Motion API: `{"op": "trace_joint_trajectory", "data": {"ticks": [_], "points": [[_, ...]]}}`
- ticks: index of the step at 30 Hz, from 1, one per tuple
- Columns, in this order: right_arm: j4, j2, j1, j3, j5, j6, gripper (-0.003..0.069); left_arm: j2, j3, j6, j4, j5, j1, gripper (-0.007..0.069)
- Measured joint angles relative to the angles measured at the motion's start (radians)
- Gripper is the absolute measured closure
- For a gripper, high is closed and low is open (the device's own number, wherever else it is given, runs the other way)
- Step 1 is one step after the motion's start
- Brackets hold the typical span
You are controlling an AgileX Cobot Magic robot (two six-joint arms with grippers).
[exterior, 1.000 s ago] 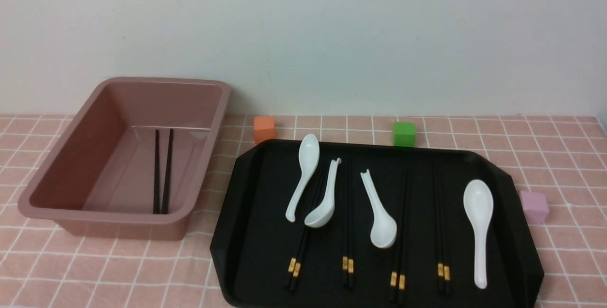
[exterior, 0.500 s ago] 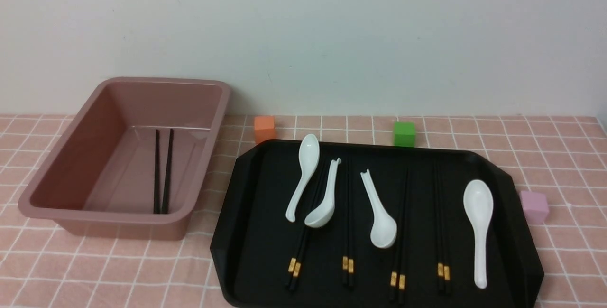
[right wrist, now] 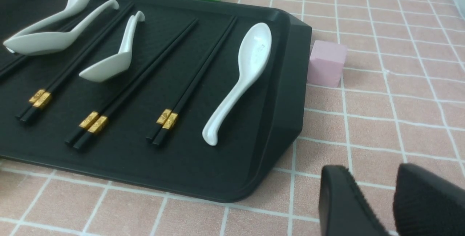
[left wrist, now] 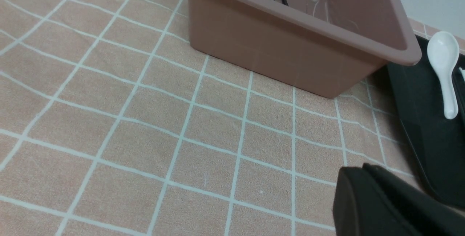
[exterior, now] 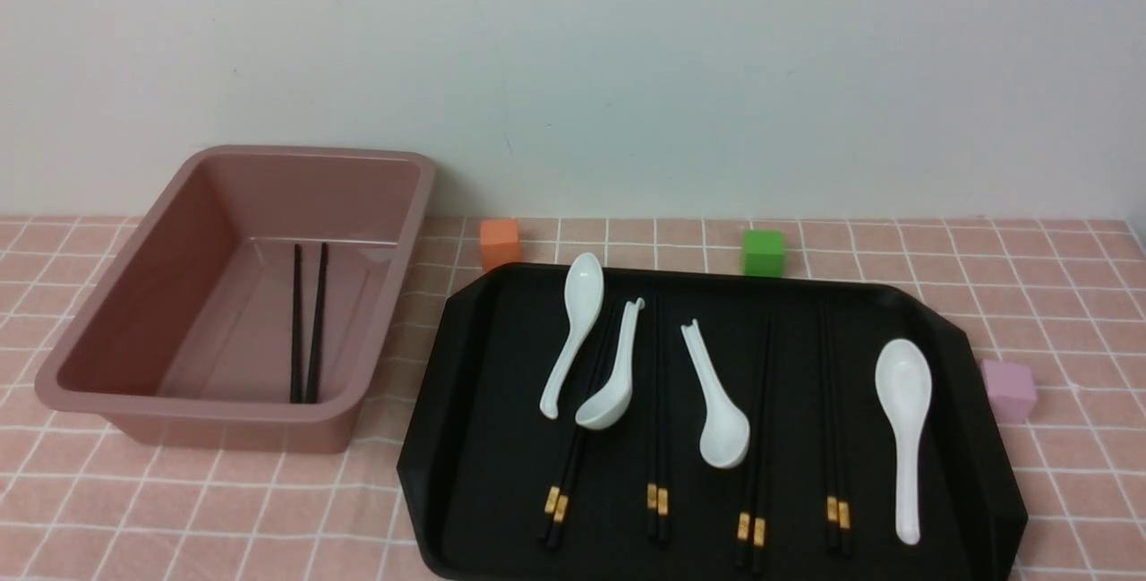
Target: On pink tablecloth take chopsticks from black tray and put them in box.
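Note:
Several pairs of black chopsticks [exterior: 834, 438] with gold bands lie lengthwise on the black tray [exterior: 483, 438], which sits on the pink tablecloth [exterior: 224, 518]. Left of the tray stands the box [exterior: 116, 294], and one pair of chopsticks [exterior: 306, 321] lies on its floor. Neither gripper shows in the front view. In the left wrist view, my left gripper [left wrist: 363, 168] hangs over the cloth near the box [left wrist: 276, 47], fingers together, holding nothing. My right gripper [right wrist: 370, 171] is open and empty over the cloth beside the tray's near right corner [right wrist: 287, 119].
Several white soup spoons [exterior: 904, 411] lie among the chopsticks on the tray; one rests across the leftmost pair. An orange cube [exterior: 499, 243] and a green cube [exterior: 763, 252] stand behind the tray, and a pink cube [exterior: 1009, 388] is at its right edge. A wall is close behind.

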Motion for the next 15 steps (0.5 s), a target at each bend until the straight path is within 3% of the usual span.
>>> {"op": "trace_joint_trajectory", "data": {"ticks": [15], "points": [[0.000,0.000,0.000,0.000,0.000,0.000,0.0419,0.000,0.000,0.000,0.000,0.000,0.000,0.0600]]}}
